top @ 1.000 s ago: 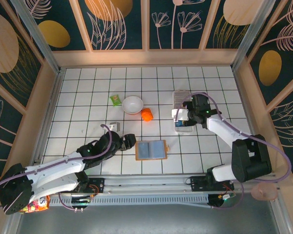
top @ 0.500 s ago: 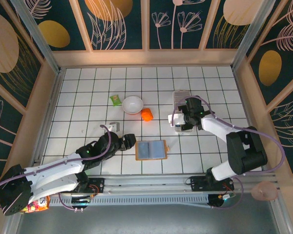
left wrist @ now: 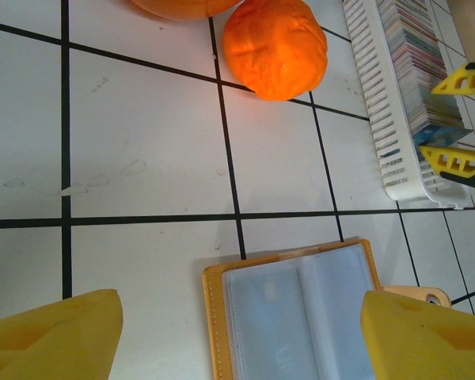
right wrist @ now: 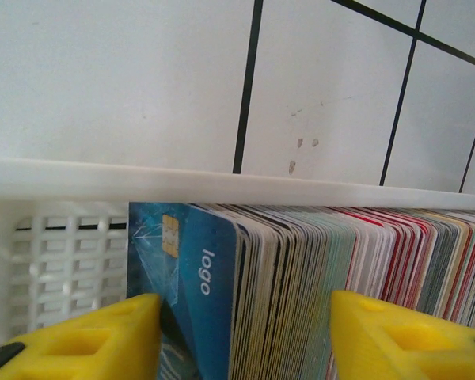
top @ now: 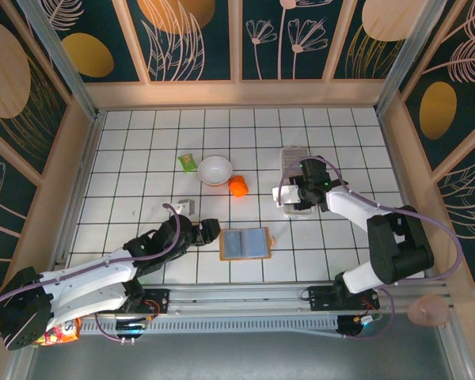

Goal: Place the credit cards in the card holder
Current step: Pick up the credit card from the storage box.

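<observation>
White tiled surface, right of centre: holder point(top: 293, 156) packed full. Right end effector point(right wrist: 241, 317) spread astride the stack point(right wrist: 340, 277) end, blue card point(right wrist: 194, 293) slotted upright between, probably about to be gripped. Left end effector point(left wrist: 241, 336) released, idling beside wallet point(left wrist: 301, 309).

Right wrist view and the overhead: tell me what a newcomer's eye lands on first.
A bright blue credit card marked "logo" stands at the end of a dense row of cards in the white card holder, between the right arm's spread yellow fingers. Overhead, a lumpy orange ball sits mid-table beside a white bowl. Nearer the arms, a tan wallet lies open.
</observation>
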